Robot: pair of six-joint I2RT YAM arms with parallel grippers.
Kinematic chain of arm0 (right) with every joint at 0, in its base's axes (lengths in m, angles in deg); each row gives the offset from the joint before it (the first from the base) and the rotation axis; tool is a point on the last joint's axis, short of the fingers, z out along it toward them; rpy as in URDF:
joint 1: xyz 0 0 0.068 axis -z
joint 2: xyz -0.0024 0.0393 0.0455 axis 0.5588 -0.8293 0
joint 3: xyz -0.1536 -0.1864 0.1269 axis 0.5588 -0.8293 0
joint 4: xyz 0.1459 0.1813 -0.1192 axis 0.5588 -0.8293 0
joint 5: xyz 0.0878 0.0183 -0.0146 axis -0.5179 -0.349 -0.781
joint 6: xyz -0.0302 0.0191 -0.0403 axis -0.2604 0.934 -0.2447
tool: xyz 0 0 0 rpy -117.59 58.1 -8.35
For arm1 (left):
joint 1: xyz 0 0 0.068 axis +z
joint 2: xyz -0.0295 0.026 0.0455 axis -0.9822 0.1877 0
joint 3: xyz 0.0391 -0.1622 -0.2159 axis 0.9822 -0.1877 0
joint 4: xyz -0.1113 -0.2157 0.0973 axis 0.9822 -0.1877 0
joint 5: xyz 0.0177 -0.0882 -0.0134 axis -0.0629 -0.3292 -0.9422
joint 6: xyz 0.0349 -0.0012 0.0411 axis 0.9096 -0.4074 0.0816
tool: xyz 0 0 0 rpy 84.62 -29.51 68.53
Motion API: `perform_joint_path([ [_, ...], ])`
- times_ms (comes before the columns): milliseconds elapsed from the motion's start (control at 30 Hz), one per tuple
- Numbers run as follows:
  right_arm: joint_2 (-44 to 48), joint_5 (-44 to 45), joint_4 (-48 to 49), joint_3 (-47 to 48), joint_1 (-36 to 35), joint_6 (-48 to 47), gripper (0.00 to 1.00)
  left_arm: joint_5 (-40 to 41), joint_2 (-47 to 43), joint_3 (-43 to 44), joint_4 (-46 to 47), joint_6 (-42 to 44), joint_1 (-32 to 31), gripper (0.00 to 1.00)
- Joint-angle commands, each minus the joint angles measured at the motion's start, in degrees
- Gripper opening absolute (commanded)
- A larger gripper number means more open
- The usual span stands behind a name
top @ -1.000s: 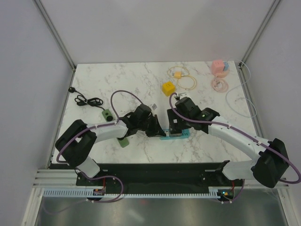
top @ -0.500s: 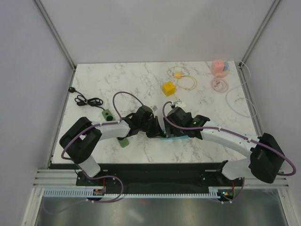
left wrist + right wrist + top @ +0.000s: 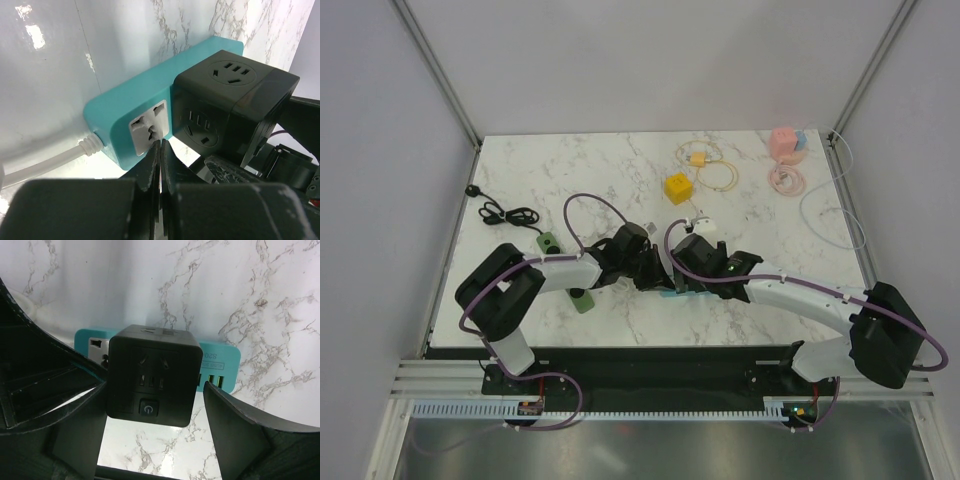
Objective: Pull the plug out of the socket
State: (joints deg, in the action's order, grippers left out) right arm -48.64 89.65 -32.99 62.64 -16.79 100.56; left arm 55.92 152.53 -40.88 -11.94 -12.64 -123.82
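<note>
- We see our left gripper [image 3: 160, 150] pinched shut, its tips at the teal socket strip [image 3: 127, 107];
- our right gripper [image 3: 154, 387] stands open astride the black cube plug [image 3: 150, 365], not yet clamping it.

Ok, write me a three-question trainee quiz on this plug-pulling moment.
1. Fill in: the left gripper has its jaws ____.
2. True or false: the black cube adapter sits plugged into the teal power strip.
3. Which one straddles the adapter, a finger on either side? A, the left gripper; B, the right gripper.
Key: 1 shut; 2 true; 3 B.
</note>
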Motion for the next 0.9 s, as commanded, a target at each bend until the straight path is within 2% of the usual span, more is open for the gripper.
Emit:
perform_joint_path([
  [0,-0.59,2.42,2.88,0.16,-0.21,0.0,0.82,0.83,-0.2,0.62,1.93,-1.48,-0.01,0.02],
  [167,-1.21,1.45,3.15,0.34,-0.13,-0.18,0.61,1.09,-2.13,0.35,1.93,-2.1,-0.09,0.02],
  [333,-0.51,1.8,3.68,-0.71,-0.21,0.18,0.58,2.5,-2.75,0.18,1.49,-2.36,-0.01,0.02],
  [400,-0.51,1.63,3.85,-0.98,-0.3,0.35,0.52,1.71,-2.05,1.14,1.49,-2.54,-0.01,0.02],
  [433,-0.51,1.28,4.03,-1.07,-0.3,0.53,0.45,1.1,-1.09,1.84,1.57,-2.8,-0.01,0.02],
  [633,-0.25,-0.13,4.56,-1.42,-0.3,0.97,0.23,0.12,2.52,3.08,2.1,-3.59,-0.18,0.02],
  [700,0.11,-0.31,4.64,-1.77,-0.21,0.97,0.04,0.73,3.58,2.38,2.19,-3.59,-0.18,0.02],
  [733,0.63,-0.66,4.82,-1.86,-0.3,0.88,0.0,0.91,3.84,1.68,2.19,-3.59,-0.18,0.02],
  [867,1.6,-1.45,5.78,-2.39,-0.21,0.18,0.0,1.88,5.16,-0.43,2.1,-3.42,-0.44,0.02],
])
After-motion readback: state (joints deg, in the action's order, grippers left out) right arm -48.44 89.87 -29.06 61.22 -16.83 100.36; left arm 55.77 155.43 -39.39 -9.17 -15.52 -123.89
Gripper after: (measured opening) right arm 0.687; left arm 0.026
